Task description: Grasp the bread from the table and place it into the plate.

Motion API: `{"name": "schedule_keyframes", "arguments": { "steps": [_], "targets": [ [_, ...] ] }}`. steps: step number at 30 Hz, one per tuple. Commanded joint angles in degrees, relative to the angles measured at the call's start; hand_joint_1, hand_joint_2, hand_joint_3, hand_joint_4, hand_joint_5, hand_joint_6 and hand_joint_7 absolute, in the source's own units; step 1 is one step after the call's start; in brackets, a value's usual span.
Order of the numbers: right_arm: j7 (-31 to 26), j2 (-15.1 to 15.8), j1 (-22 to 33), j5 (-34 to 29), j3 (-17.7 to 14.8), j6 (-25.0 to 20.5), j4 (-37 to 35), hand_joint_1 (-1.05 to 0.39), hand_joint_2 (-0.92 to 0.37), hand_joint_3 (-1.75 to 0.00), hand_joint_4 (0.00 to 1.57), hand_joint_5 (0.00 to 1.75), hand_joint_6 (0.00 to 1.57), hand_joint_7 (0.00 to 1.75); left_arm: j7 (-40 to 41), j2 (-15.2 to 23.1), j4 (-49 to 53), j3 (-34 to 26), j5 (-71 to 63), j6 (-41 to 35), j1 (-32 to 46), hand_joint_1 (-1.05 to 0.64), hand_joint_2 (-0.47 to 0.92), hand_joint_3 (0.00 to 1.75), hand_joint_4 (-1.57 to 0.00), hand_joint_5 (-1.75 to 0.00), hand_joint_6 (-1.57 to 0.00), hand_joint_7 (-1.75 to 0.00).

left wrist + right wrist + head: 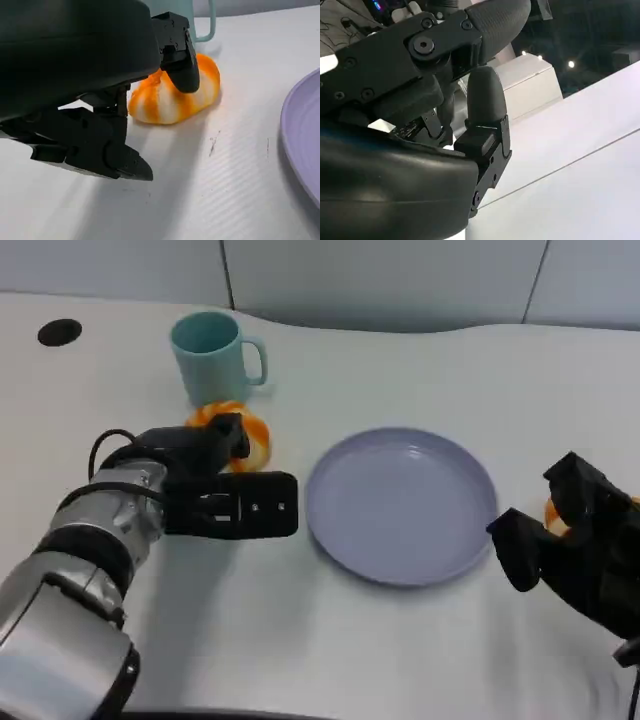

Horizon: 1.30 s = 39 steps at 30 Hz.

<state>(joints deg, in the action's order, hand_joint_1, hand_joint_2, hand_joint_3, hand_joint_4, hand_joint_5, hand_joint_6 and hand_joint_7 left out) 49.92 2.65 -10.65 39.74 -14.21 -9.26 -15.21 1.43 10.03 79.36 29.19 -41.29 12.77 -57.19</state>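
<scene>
Bread [248, 440] is sitting on the table [330, 650], centre-left of the head frame, just below the teal mug [210, 355] and well left of the purple plate [400, 505] (plate is holding nothing).

Left hand [225, 490] is reaching alongside the bread; in the left wrist view one fingertip [182, 75] is lying against the bread's top, other fingers spread, no grip closed.

Right hand [570, 540] is hanging at the frame's lower right; can't tell whether it's holding anything.

Judgement: grasp not done, lift and placement remaining.

Surface: white tabletop, faint scuffs, dark round hole [60, 332] upper left. Pale wall panels behind.
</scene>
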Motion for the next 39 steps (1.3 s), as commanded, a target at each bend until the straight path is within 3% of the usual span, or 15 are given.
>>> {"name": "schedule_keyframes", "arguments": {
  "steps": [1,2,4,10,12,15,21,26,34,35,36,37,39],
  "targets": [
    [0.47,0.78,-0.36,0.43,-0.61,0.23,-0.42,-0.4,-0.85,0.0,0.88,1.75,0.67,1.74,0.79,0.37,0.29,0.52,-0.75,0.06,-0.17,0.07,0.85,0.0,-0.64,-1.7,-0.67,-1.34],
    [0.45,0.7,-0.35,0.44,-0.63,0.33,-0.41,-0.4,-0.85,0.0,0.88,1.75,0.67,1.74,0.68,0.36,0.29,0.45,-0.79,0.07,-0.19,0.08,0.85,0.0,-0.66,-1.62,-0.74,-1.12],
    [0.35,0.59,-0.31,0.43,-0.66,0.42,-0.34,-0.41,-0.85,0.0,0.88,1.75,0.67,1.75,0.59,0.35,0.29,0.35,-0.81,0.09,-0.2,0.08,0.86,0.0,-0.68,-1.54,-0.83,-0.92],
    [0.12,0.69,-0.23,0.39,-0.62,0.11,-0.08,-0.41,-0.85,0.0,0.88,1.75,0.67,1.75,0.1,0.33,0.29,0.0,-0.5,0.27,-0.22,0.09,0.86,0.0,-0.72,-1.43,-0.88,-0.88],
    [0.02,0.64,-0.12,0.2,-0.59,0.4,0.06,-0.42,-0.85,0.0,0.88,1.75,0.67,1.74,-0.26,0.32,0.28,-0.19,-0.33,0.35,-0.27,0.1,0.87,0.0,-0.66,-1.56,-0.76,-1.12],
    [-0.14,0.59,0.01,0.06,-0.56,0.52,0.18,-0.42,-0.85,0.0,0.88,1.75,0.67,1.74,0.06,0.4,0.22,-0.4,-0.19,0.97,-0.13,0.12,0.85,0.0,-0.66,-1.63,-0.72,-1.21],
    [-0.19,0.54,0.03,0.07,-0.58,0.56,0.13,-0.41,-0.85,0.0,0.87,1.75,0.67,1.75,0.59,0.39,-0.25,-2.64,1.99,3.99,-0.4,0.2,0.85,0.0,-0.7,-1.74,-0.54,-1.69],
    [-0.39,0.81,0.08,0.33,-0.61,-0.27,0.3,-0.41,-0.84,0.0,0.88,1.75,0.67,1.75,3.69,0.99,-1.4,-5.06,4.54,9.36,-0.83,0.21,0.83,0.0,-0.82,-1.75,-0.61,-1.75],
    [-0.08,0.94,-0.02,0.2,-0.55,-0.21,0.03,-0.41,-0.84,0.0,0.88,1.75,0.68,1.75,2.68,1.92,-2.0,-3.92,3.46,10.64,-2.21,0.19,0.83,0.01,-0.84,-1.75,-0.63,-1.75],
    [0.23,0.95,-0.14,0.16,-0.55,-0.01,-0.29,-0.41,-0.85,0.0,0.88,1.75,0.67,1.75,0.12,2.49,-2.35,-2.83,2.59,10.33,-3.34,-0.03,0.82,0.0,-0.78,-1.61,-0.69,-1.46],
    [0.44,0.96,-0.22,0.14,-0.55,0.13,-0.53,-0.41,-0.85,0.0,0.87,1.75,0.67,1.75,-1.74,2.89,-2.6,-2.06,2.07,10.08,-4.1,-0.23,0.83,0.0,-0.77,-1.24,-0.82,-0.91],
    [0.42,0.96,-0.25,0.12,-0.56,0.13,-0.57,-0.41,-0.85,0.0,0.87,1.75,0.67,1.75,-4.07,3.26,-2.69,-1.2,1.53,9.73,-4.78,-0.29,0.83,0.0,-0.78,-1.07,-0.94,-0.59],
    [0.42,0.85,-0.29,0.41,-0.71,-0.08,-0.65,-0.4,-0.85,0.0,0.87,1.75,0.67,1.74,-6.53,3.53,-2.71,-0.19,0.96,8.97,-5.32,-0.44,0.86,0.0,-0.74,-0.34,-0.85,-0.13]
  ]
}}
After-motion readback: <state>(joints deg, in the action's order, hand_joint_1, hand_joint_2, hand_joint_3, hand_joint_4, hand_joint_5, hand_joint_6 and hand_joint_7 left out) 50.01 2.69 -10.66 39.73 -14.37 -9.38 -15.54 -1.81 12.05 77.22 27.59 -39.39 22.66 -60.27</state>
